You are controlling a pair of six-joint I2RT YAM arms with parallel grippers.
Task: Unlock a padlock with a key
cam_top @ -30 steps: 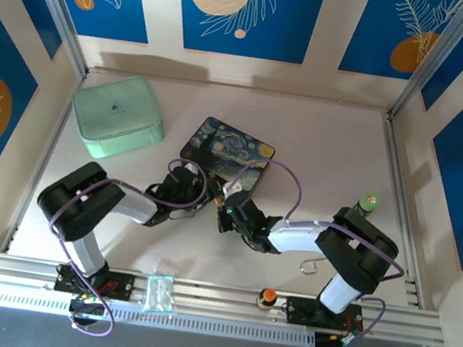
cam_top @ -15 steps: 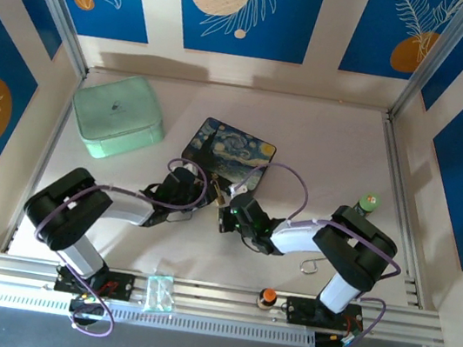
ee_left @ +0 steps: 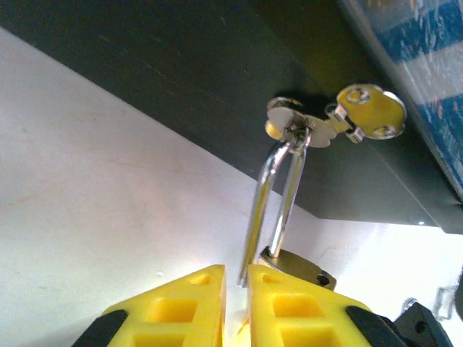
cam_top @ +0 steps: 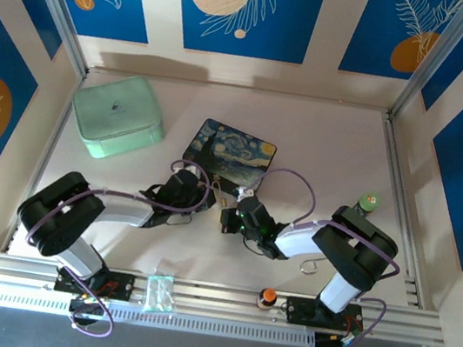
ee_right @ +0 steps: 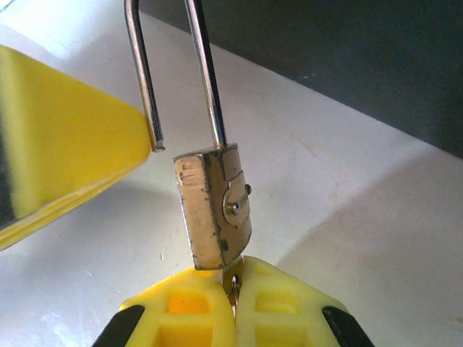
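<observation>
The brass padlock hangs from the dark starry tin, its silver shackle threaded through the tin's hasp. The shackle's free leg is out of the body. My right gripper is shut on the key, whose blade goes up into the padlock's underside. My left gripper faces the lock from the other side. Its yellow fingers stand a narrow slit apart, with the free leg's tip at the mouth of that slit. In the top view both grippers meet at the padlock.
A mint-green case sits at the back left. A small green-capped bottle stands by the right arm, and a bent wire loop lies near it. A clear packet and an orange knob rest on the front rail.
My left gripper's fingers have narrowed near the shackle's free leg, and its arm has swung lower and leftward. The right gripper has edged slightly right, still holding the key.
</observation>
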